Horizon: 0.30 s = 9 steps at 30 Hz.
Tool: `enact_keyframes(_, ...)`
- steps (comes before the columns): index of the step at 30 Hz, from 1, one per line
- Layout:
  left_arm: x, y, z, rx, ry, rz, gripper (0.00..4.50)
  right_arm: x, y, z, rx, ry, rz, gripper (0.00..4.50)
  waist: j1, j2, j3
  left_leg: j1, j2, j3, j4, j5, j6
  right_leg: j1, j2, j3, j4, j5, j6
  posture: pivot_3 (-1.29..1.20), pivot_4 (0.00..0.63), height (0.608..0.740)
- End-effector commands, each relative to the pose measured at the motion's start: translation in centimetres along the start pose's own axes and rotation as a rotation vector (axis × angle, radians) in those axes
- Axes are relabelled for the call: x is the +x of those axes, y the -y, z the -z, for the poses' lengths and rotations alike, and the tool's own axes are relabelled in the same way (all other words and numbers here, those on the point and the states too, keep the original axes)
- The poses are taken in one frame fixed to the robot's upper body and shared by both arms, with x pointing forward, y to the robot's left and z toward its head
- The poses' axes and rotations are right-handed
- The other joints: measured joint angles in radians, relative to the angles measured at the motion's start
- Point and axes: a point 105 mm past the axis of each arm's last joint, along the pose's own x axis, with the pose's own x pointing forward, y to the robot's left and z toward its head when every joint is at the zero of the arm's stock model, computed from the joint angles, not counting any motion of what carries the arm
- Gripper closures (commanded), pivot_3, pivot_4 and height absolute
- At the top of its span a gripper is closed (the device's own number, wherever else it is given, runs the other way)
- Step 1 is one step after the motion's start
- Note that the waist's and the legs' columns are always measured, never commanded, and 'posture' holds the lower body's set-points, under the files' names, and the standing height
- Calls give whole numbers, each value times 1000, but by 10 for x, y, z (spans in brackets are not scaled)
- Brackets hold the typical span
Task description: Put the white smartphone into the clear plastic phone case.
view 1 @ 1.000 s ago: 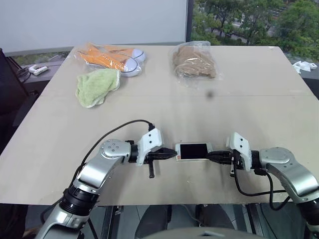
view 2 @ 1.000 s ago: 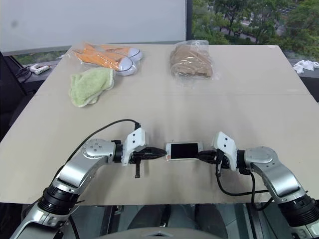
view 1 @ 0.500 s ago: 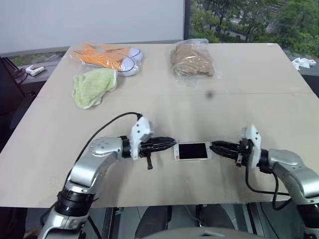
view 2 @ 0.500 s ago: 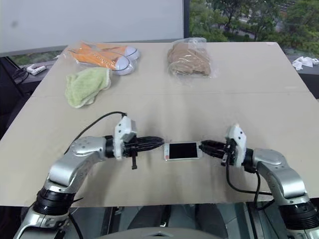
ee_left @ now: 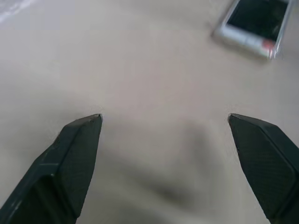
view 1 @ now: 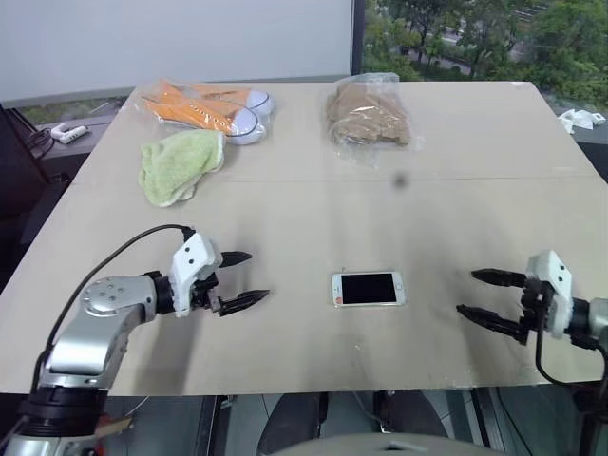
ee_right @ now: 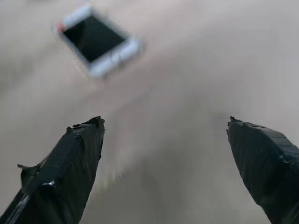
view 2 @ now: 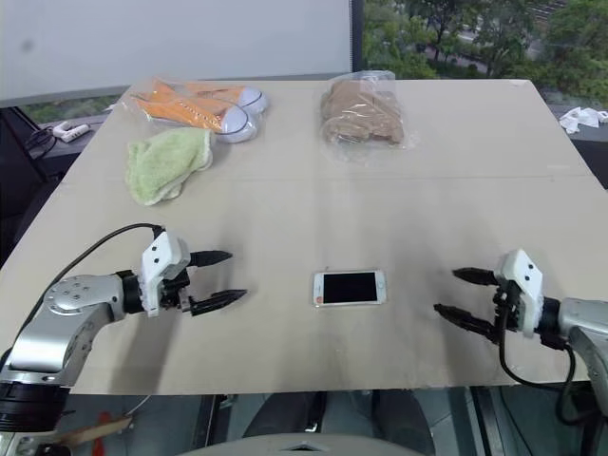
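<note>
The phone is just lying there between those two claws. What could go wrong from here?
The white smartphone lies flat on the table, so the open left gripper or right gripper could slide it instead of lifting it. Whether a clear case sits around it is hard to tell, so a loose fit might go unnoticed.

A beige table [view 1: 475, 218] fills most of the scene. At its far left lies a clear bag of orange shoes [view 1: 211, 107] with white toes, and just in front of it a crumpled green cloth [view 1: 180, 163]. Far centre sits a clear bag [view 1: 369, 116] of something brown, perhaps fabric. A small dark spot [view 1: 401, 180] marks the left eye's lens. Trees [view 1: 475, 38] show through the window beyond.
</note>
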Motion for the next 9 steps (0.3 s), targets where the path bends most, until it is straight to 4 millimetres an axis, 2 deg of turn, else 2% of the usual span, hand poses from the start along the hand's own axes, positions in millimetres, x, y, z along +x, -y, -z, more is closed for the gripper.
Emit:
enact_keyframes(1, -7, 3, -3, 65, -9, 35, 29, -12, 2, -5, -38, -3, -2, 0, 0, 0, 0, 0, 0, 0, 0, 0, 0, 0, 0, 0, 0, 0, 0, 0, 150, 740)
enact_keyframes(9, -7, 11, -4, 120, -42, 81, 29, -21, 6, -4, -51, -17, 20, 0, 0, 0, 0, 0, 1, 0, -1, 0, 0, 0, 0, 0, 0, 0, 0, 0, 150, 740)
